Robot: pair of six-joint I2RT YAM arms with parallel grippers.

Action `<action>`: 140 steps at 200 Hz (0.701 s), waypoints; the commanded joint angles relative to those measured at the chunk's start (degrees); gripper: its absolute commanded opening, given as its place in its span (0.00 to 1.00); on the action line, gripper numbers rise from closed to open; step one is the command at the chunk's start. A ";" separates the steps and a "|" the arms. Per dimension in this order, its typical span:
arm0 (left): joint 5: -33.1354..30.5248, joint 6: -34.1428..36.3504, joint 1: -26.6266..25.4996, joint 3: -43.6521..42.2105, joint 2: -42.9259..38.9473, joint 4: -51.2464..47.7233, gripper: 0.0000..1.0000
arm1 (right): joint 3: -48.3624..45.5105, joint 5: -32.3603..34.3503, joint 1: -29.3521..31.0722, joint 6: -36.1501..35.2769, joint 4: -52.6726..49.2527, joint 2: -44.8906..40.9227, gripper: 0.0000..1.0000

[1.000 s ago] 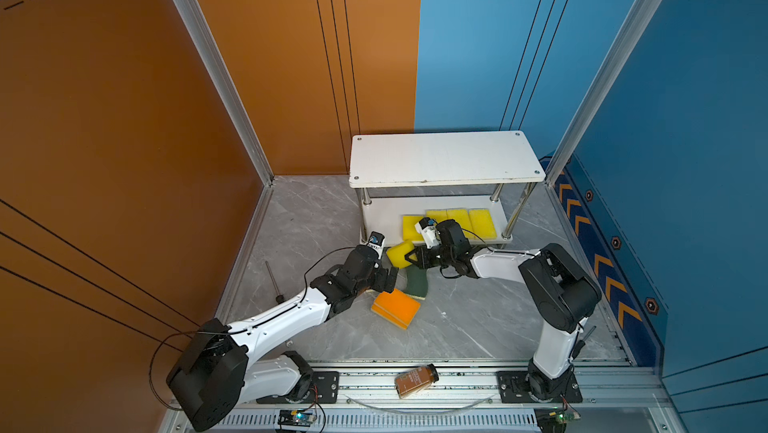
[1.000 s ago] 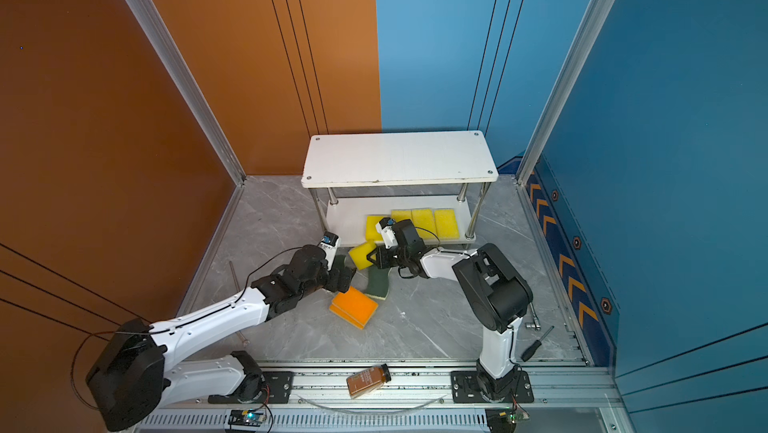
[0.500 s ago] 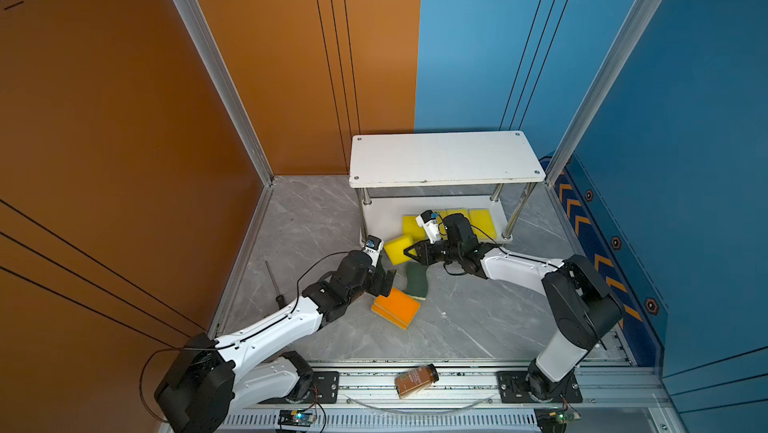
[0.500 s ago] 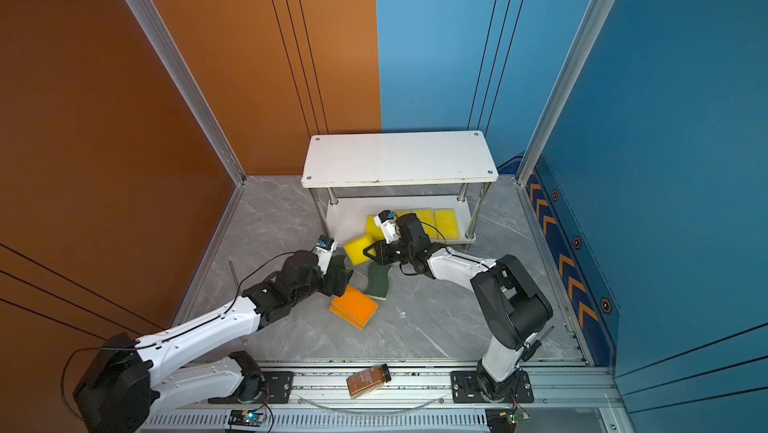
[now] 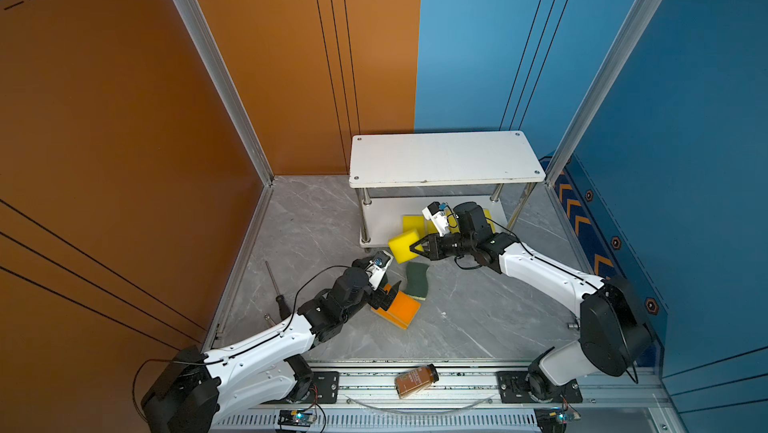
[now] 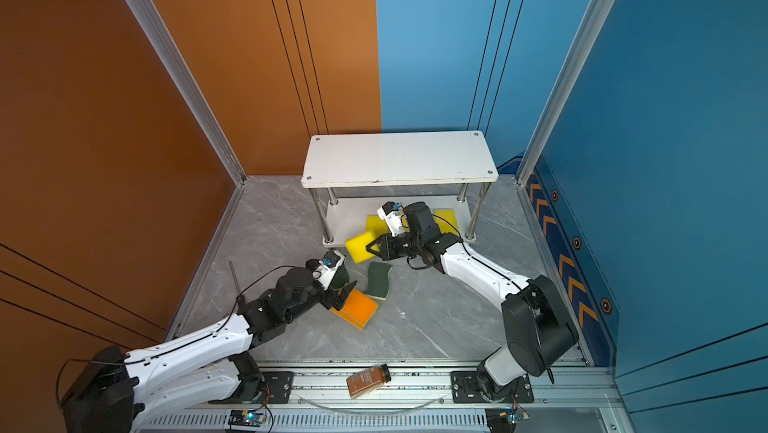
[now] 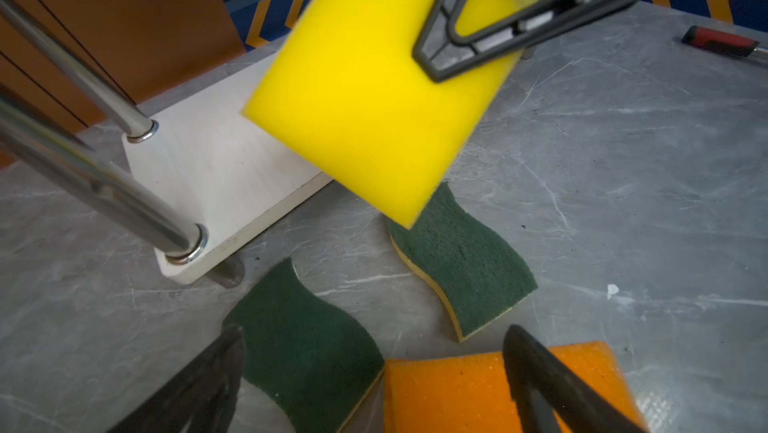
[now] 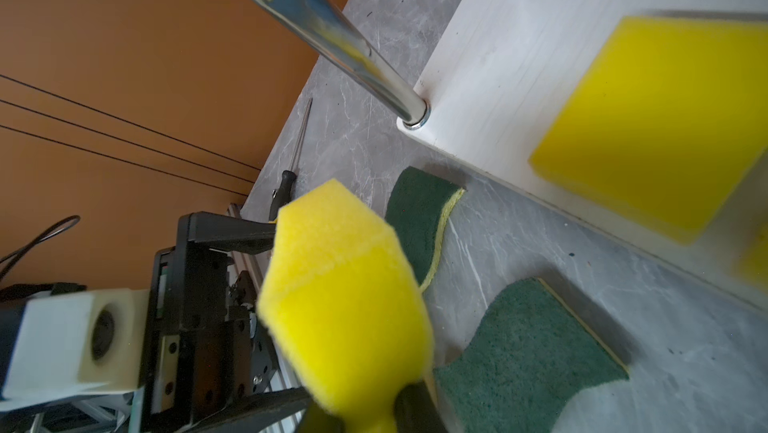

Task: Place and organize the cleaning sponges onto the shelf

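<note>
The brown bottle (image 5: 417,380) is lying on its side on the metal rail, well in front of the shelf (image 5: 444,158). Its label is carrying print too small to read.

The shelf is standing as two flat white boards joined by shiny chrome posts (image 7: 83,73), with screw heads showing at the top board's corners. The right gripper (image 5: 415,249) is clenching a plain yellow sponge (image 5: 403,244), a soft rectangular foam block. It is holding the block tilted and off the floor, just in front of the shelf's lower board (image 7: 216,169). In the right wrist view the foam (image 8: 345,298) is squeezed narrow where the fingers are pinching it. More yellow sponges (image 6: 444,217) are lying flat on the lower board, partly hidden behind the right arm.

Two wavy green-topped sponges are lying on the grey marble-patterned floor (image 5: 457,318) in front of the shelf, coarse dark scrub side up over a thin yellow base. One (image 5: 417,281) is lying in the open, and the other (image 6: 341,275) is mostly covered by the left wrist camera in both top views. An orange-topped sponge (image 5: 401,308), a rectangle with a yellow base, is lying a little farther from the shelf.

The left gripper (image 5: 390,296) is hovering released, jaws spread wide and empty, over the orange-topped sponge's edge. A black-handled screwdriver (image 5: 276,289) with a thin steel shaft is lying on the floor, well apart from the shelf.
</note>
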 commanded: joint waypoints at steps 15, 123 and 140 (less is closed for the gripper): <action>0.65 6.41 -0.26 -1.68 0.62 7.44 0.98 | 1.71 -4.06 -0.84 0.51 -6.38 -1.88 0.14; 4.49 14.12 0.05 -2.48 5.82 17.95 0.98 | 2.80 -10.65 -1.36 2.19 -8.38 -1.77 0.14; 4.52 14.79 0.01 -2.32 6.24 18.93 0.98 | 2.94 -11.70 -1.17 2.22 -8.70 -1.18 0.14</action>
